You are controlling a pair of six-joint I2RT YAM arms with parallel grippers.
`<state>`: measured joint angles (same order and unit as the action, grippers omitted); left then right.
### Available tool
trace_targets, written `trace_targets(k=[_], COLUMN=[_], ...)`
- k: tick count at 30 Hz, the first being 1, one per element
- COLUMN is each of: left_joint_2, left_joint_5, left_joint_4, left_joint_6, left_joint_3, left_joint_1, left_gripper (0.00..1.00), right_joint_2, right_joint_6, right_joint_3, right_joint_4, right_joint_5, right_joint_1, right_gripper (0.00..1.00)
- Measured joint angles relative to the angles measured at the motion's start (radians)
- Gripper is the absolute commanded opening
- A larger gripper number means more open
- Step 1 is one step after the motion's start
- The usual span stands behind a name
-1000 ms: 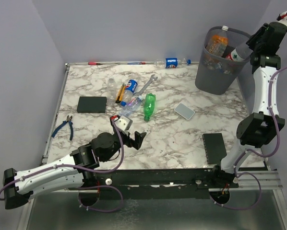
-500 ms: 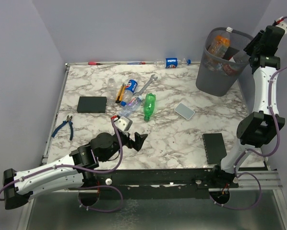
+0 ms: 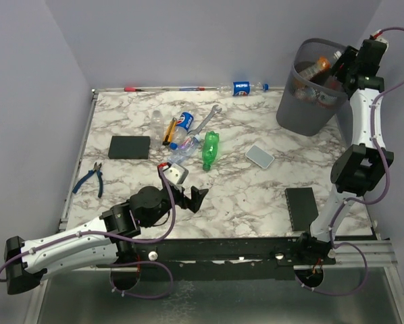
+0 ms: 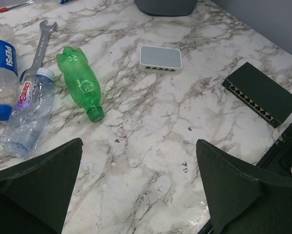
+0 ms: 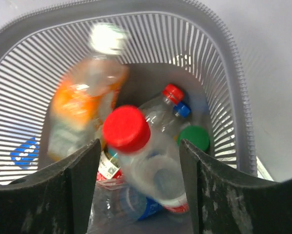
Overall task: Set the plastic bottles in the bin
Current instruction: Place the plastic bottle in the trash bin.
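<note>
Lighting bright, even and diffuse from overhead, with only short soft shadows beneath items on the desk (image 3: 236, 196); focus sharp throughout, except the motion-blurred orange bottle (image 5: 82, 107) inside the bin (image 5: 224, 58), right wrist view.

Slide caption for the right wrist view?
Right claw open above the bin, looking down on a red-capped bottle and blurred orange bottle inside.
</note>
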<state>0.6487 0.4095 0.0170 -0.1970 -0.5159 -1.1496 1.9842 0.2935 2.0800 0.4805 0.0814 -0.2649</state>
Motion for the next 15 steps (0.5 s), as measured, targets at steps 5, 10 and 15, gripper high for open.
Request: trace_targets(k=[5, 10, 15], left_joint_2=[0.007, 0.009, 0.009], left_joint_5=[-0.001, -0.002, -0.002], left_joint_4=[0.000, 0.000, 0.000], left_joint_6=[0.000, -0.002, -0.003], left_joint_3=[0.000, 0.000, 0.000], left_joint_1=[0.014, 0.018, 0.018], left_gripper=[0.99, 0.99, 0.99], right_joint_2=[0.004, -0.035, -0.116], right_joint_6=[0.021, 0.048, 0.092], right_joint_3=[0.040, 0.048, 0.049], right_joint_4=[0.019, 0.015, -0.017], right_joint_5=[-0.013, 0.000, 0.014], right_joint_1=[0.013, 0.010, 0.008], right_gripper=[0.85, 0.85, 0.79])
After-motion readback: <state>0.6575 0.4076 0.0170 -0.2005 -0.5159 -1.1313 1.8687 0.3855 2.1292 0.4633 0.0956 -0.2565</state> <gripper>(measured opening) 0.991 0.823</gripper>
